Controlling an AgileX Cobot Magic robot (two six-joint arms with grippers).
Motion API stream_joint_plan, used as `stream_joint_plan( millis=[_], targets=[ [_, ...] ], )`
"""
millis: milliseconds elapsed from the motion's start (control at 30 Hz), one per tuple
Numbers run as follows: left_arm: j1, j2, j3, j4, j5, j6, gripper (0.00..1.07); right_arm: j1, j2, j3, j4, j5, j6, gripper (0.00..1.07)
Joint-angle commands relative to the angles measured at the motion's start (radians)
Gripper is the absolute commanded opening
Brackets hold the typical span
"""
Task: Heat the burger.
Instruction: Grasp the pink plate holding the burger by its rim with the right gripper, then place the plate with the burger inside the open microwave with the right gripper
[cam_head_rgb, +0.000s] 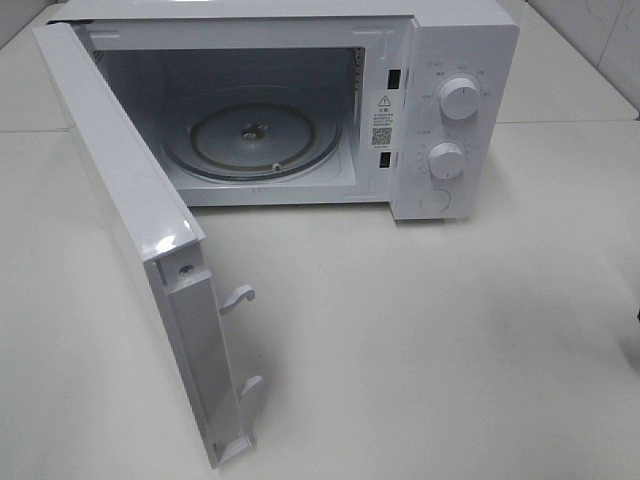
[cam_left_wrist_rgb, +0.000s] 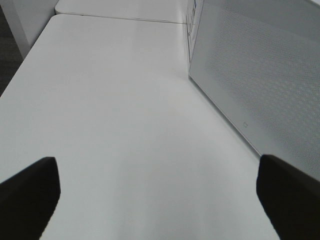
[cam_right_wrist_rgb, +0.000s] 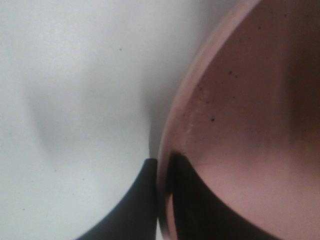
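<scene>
My right end effector (cam_right_wrist_rgb: 162, 200) pinches the rim of the pink plate (cam_right_wrist_rgb: 250, 125). The burger shows nowhere, presumably farther along that plate. My left end effector (cam_left_wrist_rgb: 157, 197) gapes empty beside the microwave door (cam_left_wrist_rgb: 260, 75). Beyond, the turntable (cam_head_rgb: 250, 135) sits bare.

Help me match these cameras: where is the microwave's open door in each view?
Exterior high: the door stands open, left of the oven cavity.
Left wrist: its dotted panel stands ahead of the open left gripper.
Right wrist: not in it; a pink plate shows.
Shared landmark: the white table.
</scene>
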Motion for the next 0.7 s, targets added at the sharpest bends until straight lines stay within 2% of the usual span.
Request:
stream_joint_plan(
  millis=[33, 267, 333, 433, 467, 600, 667, 700],
  targets=[
    [0.004, -0.014, 0.001, -0.003, -0.012, -0.007, 1.01, -0.002, 0.016, 0.009, 0.013, 0.017, 0.054, 0.0],
    [0.004, -0.014, 0.001, -0.003, -0.012, -0.007, 1.01, 0.023, 0.015, 0.009, -0.015, 0.023, 0.081, 0.0],
    [0.004, -0.014, 0.001, -0.003, -0.012, -0.007, 1.01, 0.085, -0.007, 0.009, -0.076, 0.054, 0.147, 0.0],
    [0.004, -0.014, 0.001, -0.003, -0.012, -0.007, 1.01, 0.105, -0.014, 0.009, -0.103, 0.073, 0.17, 0.0],
    [0.004, -0.014, 0.001, -0.003, -0.012, -0.007, 1.01, 0.144, -0.029, 0.01, -0.152, 0.106, 0.22, 0.0],
    [0.004, -0.014, 0.001, -0.003, -0.012, -0.007, 1.01, 0.201, -0.054, 0.011, -0.216, 0.167, 0.288, 0.0],
    [0.004, -0.014, 0.001, -0.003, -0.012, -0.007, 1.01, 0.278, -0.102, 0.011, -0.295, 0.224, 0.345, 0.0],
    [0.004, -0.014, 0.001, -0.003, -0.012, -0.007, 1.01, 0.278, -0.102, 0.011, -0.295, 0.224, 0.345, 0.0]
  ],
)
